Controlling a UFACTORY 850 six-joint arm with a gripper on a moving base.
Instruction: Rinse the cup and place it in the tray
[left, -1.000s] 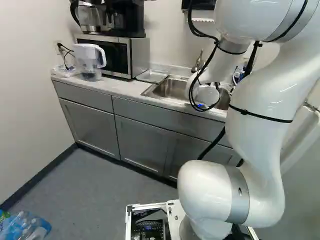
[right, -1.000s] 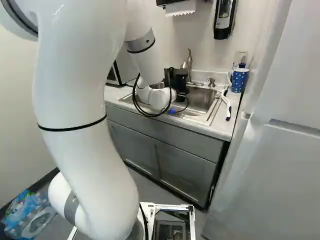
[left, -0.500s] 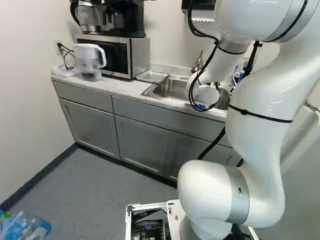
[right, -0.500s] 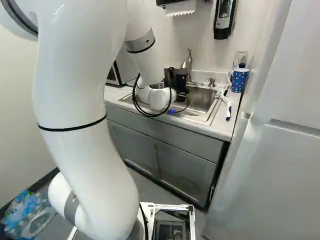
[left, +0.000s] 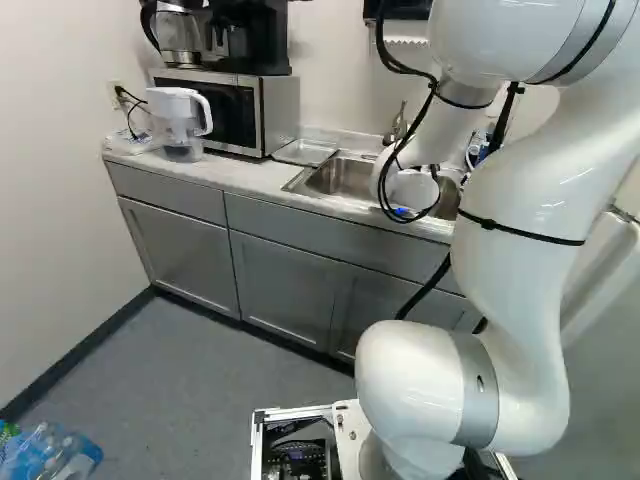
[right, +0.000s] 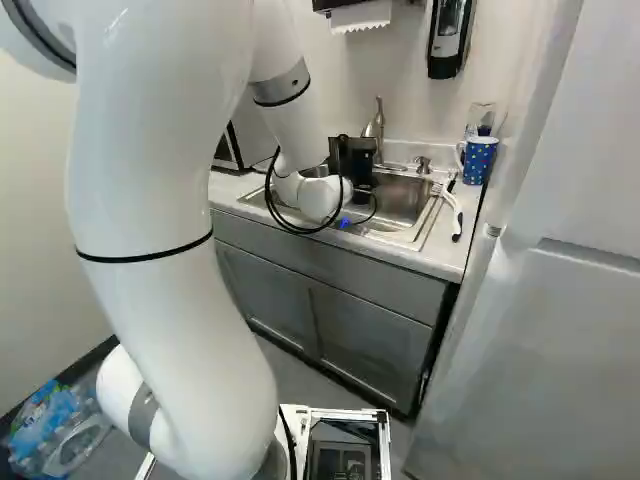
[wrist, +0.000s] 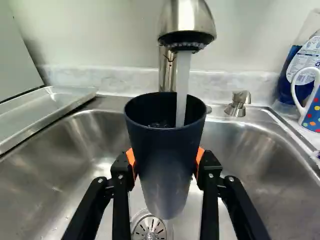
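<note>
2 fingers (wrist: 120, 170) grip 1 dark cup (wrist: 167, 160) btwn them, under 1 running faucet (wrist: 186, 17), over 1 sink (left: 345, 178), upper rt of left base view; 1 tray (left: 304, 152) upper ctr.

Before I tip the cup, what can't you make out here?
- Water level inside the cup: wrist view, hidden by its near wall.
- Backs of the orange pads' contact areas: wrist view, behind the cup.
- Drain's far part: wrist view, covered by the cup.
- Whether the tray is wet: too small in the left base view, cut off by the wrist view's edge.
</note>
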